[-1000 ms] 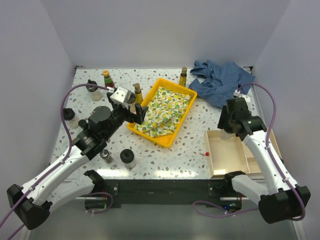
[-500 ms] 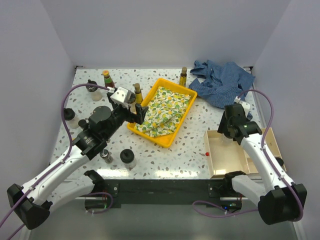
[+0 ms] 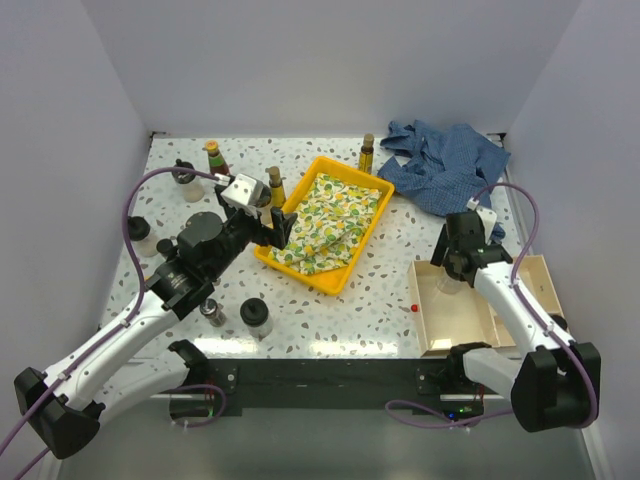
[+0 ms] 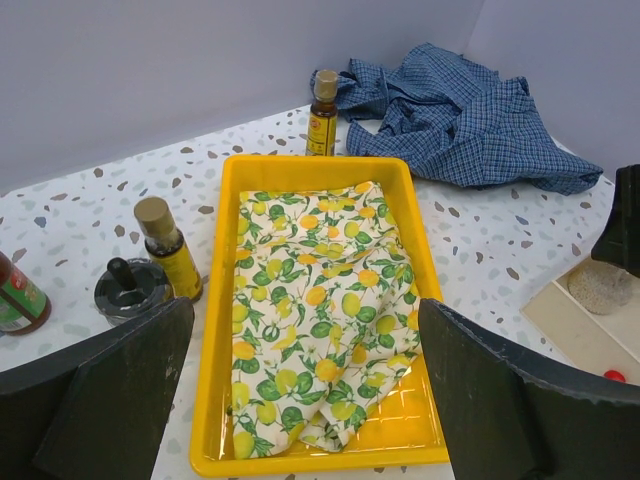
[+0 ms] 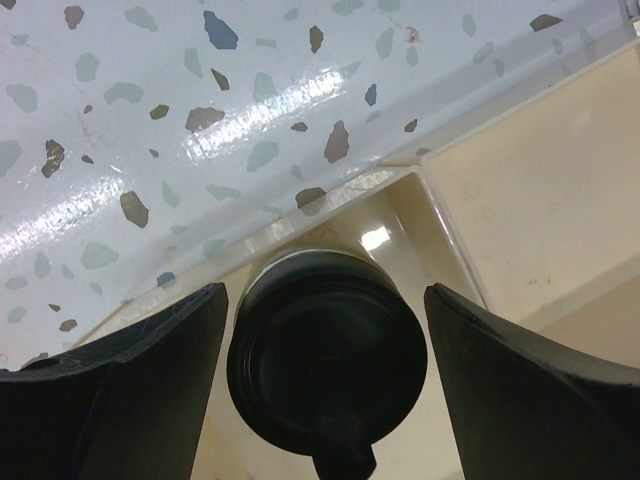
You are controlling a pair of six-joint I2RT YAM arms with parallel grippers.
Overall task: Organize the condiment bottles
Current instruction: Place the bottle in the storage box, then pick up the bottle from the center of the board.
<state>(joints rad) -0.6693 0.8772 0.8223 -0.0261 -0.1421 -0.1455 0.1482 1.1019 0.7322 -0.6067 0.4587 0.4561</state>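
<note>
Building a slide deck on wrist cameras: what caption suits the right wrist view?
Black-lidded jar standing in a corner of the beige box, straddled by the open right gripper.

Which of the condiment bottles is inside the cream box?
The black-lidded jar flanked by the right gripper, standing in the cream box; another black-lidded one is in there too, the rest stand outside it.

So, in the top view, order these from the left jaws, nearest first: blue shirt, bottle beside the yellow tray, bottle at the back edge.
1. Tray-side bottle, just behind.
2. Back-edge bottle, centre.
3. Blue shirt, back right.
</note>
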